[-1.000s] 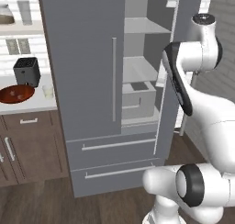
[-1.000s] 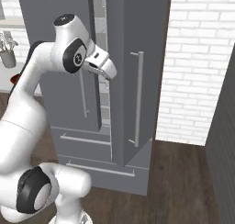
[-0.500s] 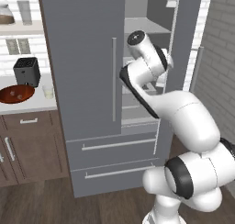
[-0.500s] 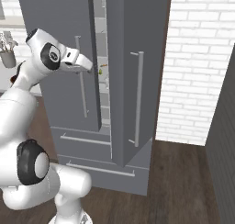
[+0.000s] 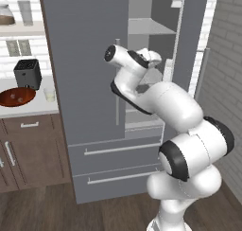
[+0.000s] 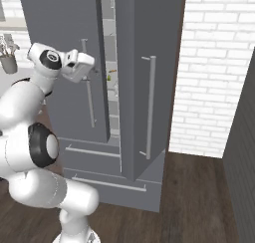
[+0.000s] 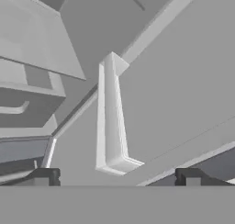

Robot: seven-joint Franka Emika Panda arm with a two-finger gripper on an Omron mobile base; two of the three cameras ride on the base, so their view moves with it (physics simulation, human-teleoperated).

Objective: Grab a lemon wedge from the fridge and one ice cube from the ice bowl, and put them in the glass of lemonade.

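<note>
The grey fridge [image 5: 90,83] has its right door [image 5: 191,40] swung open, showing pale shelves. In the right base view a tiny yellow-green lemon wedge [image 6: 109,77] lies on a shelf in the gap between the doors. My gripper [image 6: 88,71] hovers just left of that gap, at about the wedge's height. In the hand view the gripper [image 7: 118,178] is open, its dark fingertips [image 7: 43,176] wide apart with nothing between them, facing grey fridge panels. On the counter at the left sit the reddish-brown ice bowl [image 5: 16,96] and the small glass of lemonade [image 5: 48,94].
A dark boxy appliance [image 5: 27,73] stands behind the bowl. On a wall shelf above are a lidded jar [image 5: 5,14] and a taller glass [image 5: 26,11]. Two drawers [image 5: 118,149] run below the fridge doors. A white brick wall [image 6: 209,72] flanks the fridge on the right.
The arm has swung leftward across the fridge front, and the hand has kept about the same height in front of the open compartment. The jaws have stayed wide apart.
</note>
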